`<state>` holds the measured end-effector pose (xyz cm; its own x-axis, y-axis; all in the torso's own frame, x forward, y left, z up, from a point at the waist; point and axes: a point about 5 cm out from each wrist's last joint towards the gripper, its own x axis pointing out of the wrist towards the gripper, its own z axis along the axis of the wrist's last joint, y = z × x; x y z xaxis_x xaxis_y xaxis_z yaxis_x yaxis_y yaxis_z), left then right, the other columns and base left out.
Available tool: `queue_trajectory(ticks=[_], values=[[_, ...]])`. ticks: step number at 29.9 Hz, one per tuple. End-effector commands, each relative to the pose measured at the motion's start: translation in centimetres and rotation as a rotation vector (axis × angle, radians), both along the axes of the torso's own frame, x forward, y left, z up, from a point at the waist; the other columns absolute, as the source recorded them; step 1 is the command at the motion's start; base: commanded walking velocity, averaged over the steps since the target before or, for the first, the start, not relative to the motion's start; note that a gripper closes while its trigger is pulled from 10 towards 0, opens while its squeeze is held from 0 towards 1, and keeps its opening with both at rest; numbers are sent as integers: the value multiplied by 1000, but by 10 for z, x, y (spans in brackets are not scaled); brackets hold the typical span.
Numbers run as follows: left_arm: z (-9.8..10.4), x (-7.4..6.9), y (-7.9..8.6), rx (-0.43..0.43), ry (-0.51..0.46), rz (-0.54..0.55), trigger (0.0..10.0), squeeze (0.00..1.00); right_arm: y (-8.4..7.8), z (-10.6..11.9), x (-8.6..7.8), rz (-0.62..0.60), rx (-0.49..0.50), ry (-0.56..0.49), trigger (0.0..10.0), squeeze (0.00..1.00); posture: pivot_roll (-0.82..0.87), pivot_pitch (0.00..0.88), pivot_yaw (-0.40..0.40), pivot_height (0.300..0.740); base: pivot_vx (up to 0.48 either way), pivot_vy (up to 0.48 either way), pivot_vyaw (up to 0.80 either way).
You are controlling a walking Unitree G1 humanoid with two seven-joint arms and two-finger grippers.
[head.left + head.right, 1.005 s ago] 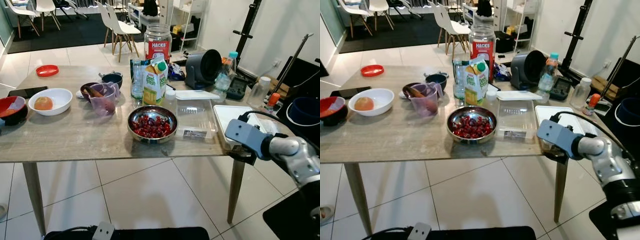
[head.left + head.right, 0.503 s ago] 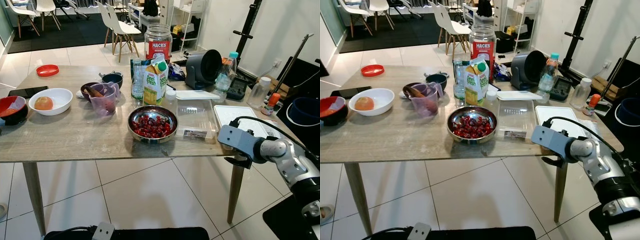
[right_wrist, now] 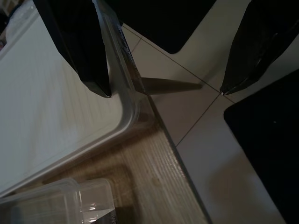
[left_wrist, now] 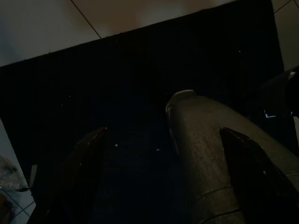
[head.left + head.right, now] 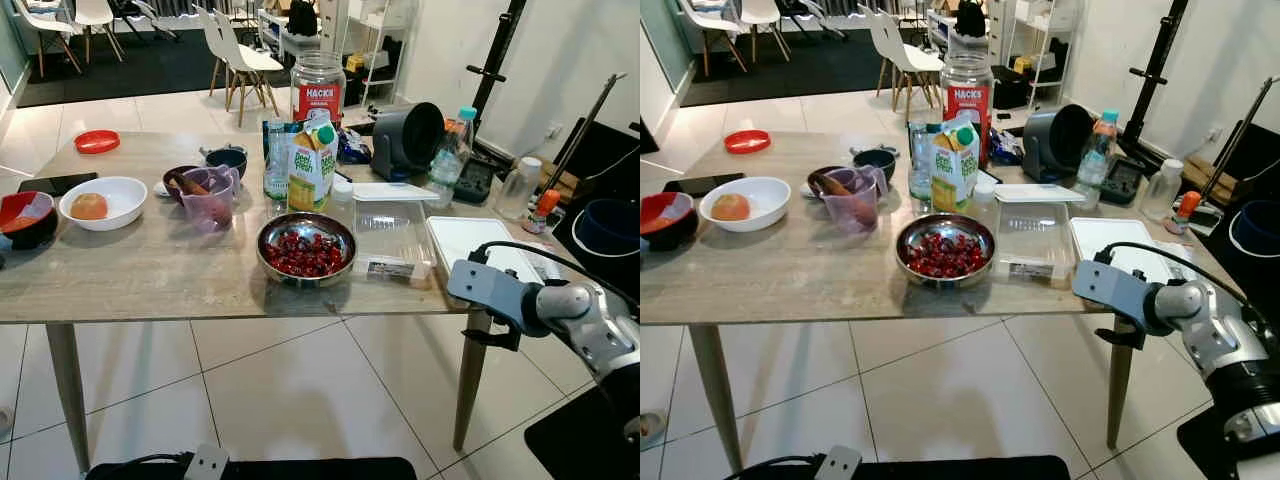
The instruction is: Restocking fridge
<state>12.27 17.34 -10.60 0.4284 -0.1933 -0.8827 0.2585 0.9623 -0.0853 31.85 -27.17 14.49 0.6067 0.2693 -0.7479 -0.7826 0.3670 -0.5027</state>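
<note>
On the wooden table [image 5: 150, 280] stand a steel bowl of cherries [image 5: 305, 250], a green and yellow juice carton [image 5: 310, 165], a clear plastic box [image 5: 392, 238] and a flat white tray [image 5: 480, 240]. My right arm's wrist [image 5: 485, 290] hangs at the table's front right corner. In the right wrist view my right gripper [image 3: 163, 91] is open, one finger [image 3: 74, 42] over the white tray [image 3: 56, 107] and the other beyond the table edge, over the floor. My left gripper [image 4: 163, 154] hangs idle in the dark, fingers apart.
Further back are a Hacks jar [image 5: 318, 90], a water bottle [image 5: 450, 150] and a dark grey fan [image 5: 405, 138]. To the left stand a purple jug [image 5: 210, 195], a white bowl with a fruit [image 5: 100, 203], a red bowl [image 5: 25, 215] and a phone [image 5: 55, 183]. Tiled floor lies before the table.
My right wrist has sunk a little, ending at the table's front right corner. The things on the table have not moved.
</note>
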Motion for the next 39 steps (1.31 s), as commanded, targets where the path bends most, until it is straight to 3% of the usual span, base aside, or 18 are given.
queue_trajectory(ticks=[1,10,29,32,34,37,39], values=[[-7,-23,0,3,93,-6,10000,0,1,-7,-6,16,5,55,10000,0,-39,0,-48,740,0,0,0],[-7,-24,1,4,95,0,10000,0,7,-5,-8,42,52,77,10000,0,-34,0,-49,740,0,0,0],[-8,-25,1,7,96,1,10000,0,1,-3,-15,32,59,115,10000,0,-36,0,-45,740,0,0,0],[-8,-25,1,7,96,1,10000,0,4,2,-14,30,125,96,10000,0,-34,0,-43,740,0,0,0],[-8,-25,1,6,96,0,10000,0,7,11,-15,23,247,70,10000,0,-33,0,-42,740,0,0,0],[-8,-25,1,6,96,0,10000,0,7,12,-15,19,270,66,10000,0,-33,0,-42,740,0,0,0],[-8,-25,1,7,97,-1,10000,0,4,21,-14,-2,355,18,10000,0,-31,0,-38,740,0,0,0]])
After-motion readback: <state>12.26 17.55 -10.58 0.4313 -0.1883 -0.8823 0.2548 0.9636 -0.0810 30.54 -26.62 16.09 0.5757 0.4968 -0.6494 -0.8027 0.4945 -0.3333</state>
